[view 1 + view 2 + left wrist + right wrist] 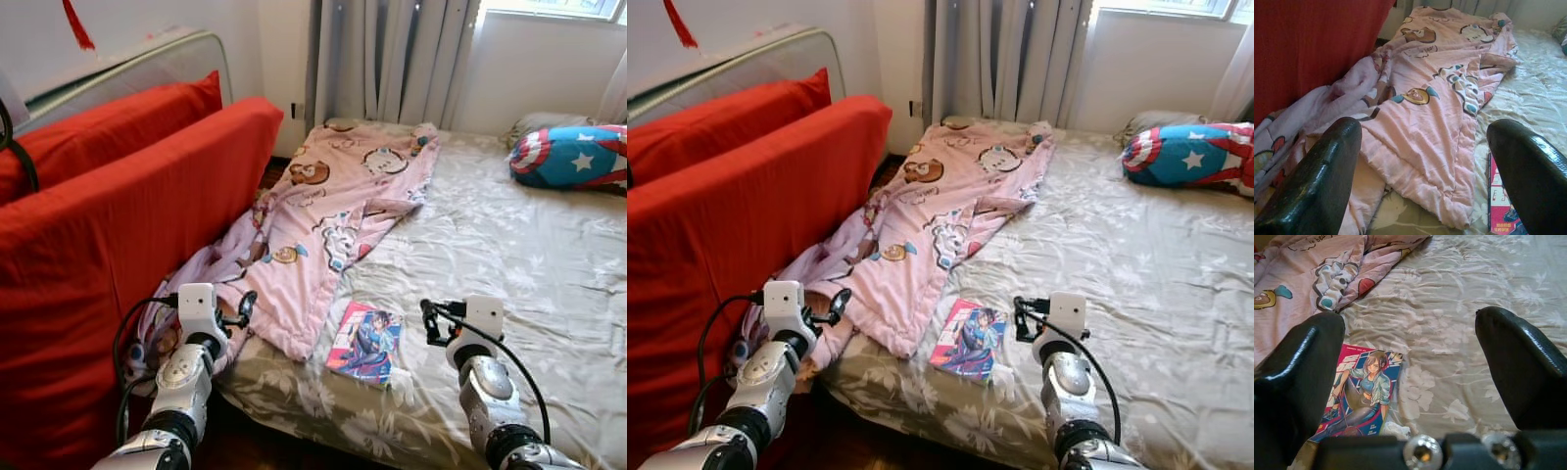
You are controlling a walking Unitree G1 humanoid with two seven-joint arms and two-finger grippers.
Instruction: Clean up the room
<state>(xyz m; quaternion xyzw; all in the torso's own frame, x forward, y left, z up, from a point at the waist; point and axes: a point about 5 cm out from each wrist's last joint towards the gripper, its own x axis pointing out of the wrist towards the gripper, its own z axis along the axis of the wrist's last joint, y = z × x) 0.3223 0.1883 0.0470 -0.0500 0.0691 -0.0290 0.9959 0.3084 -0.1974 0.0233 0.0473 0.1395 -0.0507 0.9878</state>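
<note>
A pink cartoon-print blanket (328,211) lies crumpled along the left side of the bed, its end hanging over the edge by the red sofa. A comic book (365,342) with a pink cover lies flat on the sheet near the bed's front edge. My left gripper (239,313) is open, hovering just above the blanket's hanging corner (1425,161). To the right of the comic book (1359,394), my right gripper (429,321) is open above the bare sheet, with nothing between its fingers.
The bed sheet (509,245) is grey-green with a leaf print. A red sofa (118,225) stands close against the bed's left side. A blue, red and white star pillow (573,157) lies at the far right. Grey curtains (392,59) hang behind the bed.
</note>
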